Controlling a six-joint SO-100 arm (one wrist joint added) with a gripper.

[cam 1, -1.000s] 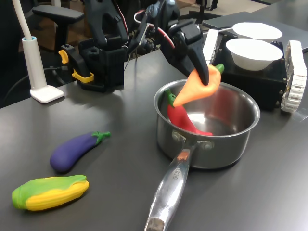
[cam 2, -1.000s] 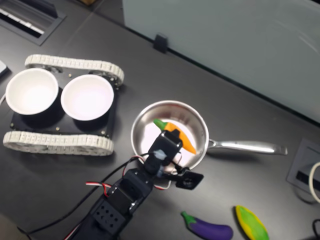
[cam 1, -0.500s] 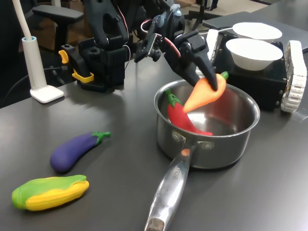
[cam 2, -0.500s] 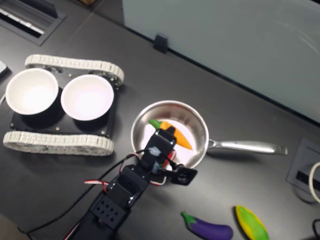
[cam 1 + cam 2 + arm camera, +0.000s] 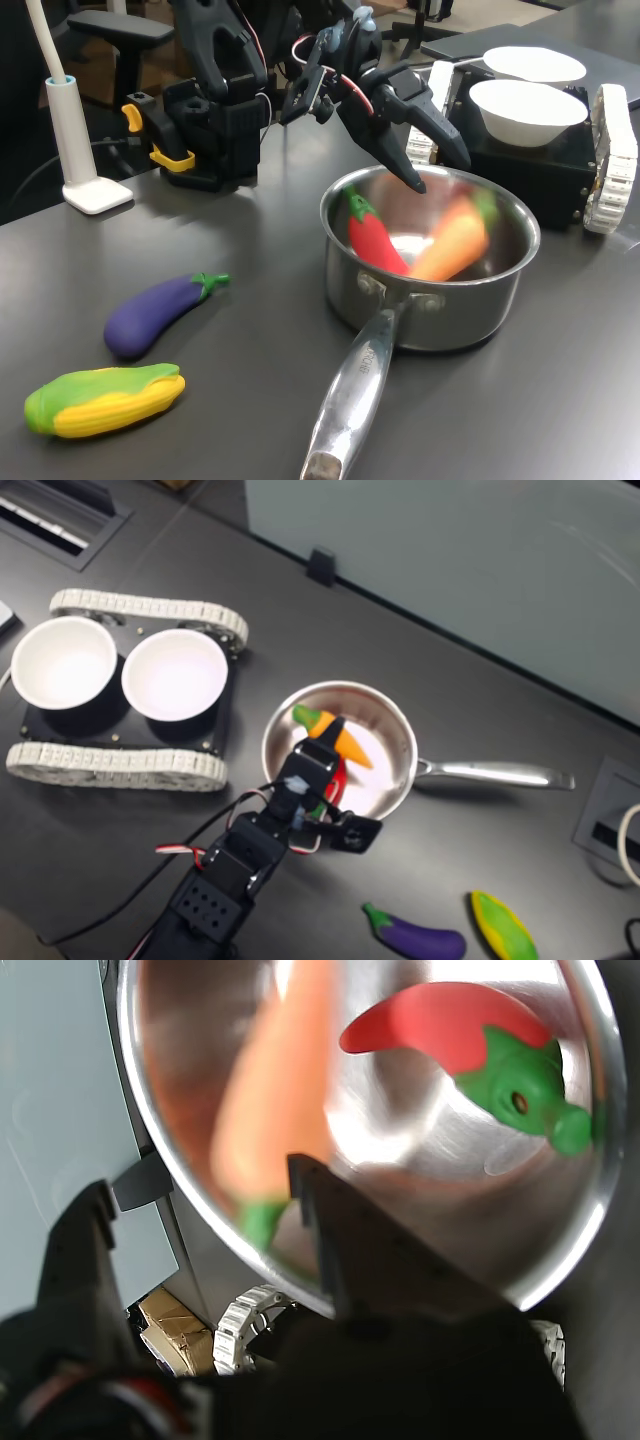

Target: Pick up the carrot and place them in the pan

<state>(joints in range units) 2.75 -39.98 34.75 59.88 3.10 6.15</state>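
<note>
Tool [image 5: 432,168] held wide and empty above the pan [image 5: 500,290], carrot [image 5: 452,243] seen blurred inside the pan just below the tool, chili [image 5: 372,235] beside it, two white bowls [image 5: 527,108] behind the tool

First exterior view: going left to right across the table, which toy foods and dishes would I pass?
Corn cob → eggplant → chili pepper in the pan → carrot beside it → white bowl.

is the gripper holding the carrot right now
No, in the first exterior view the gripper is open above the pan and the carrot lies blurred inside it, apart from the fingers.
</note>
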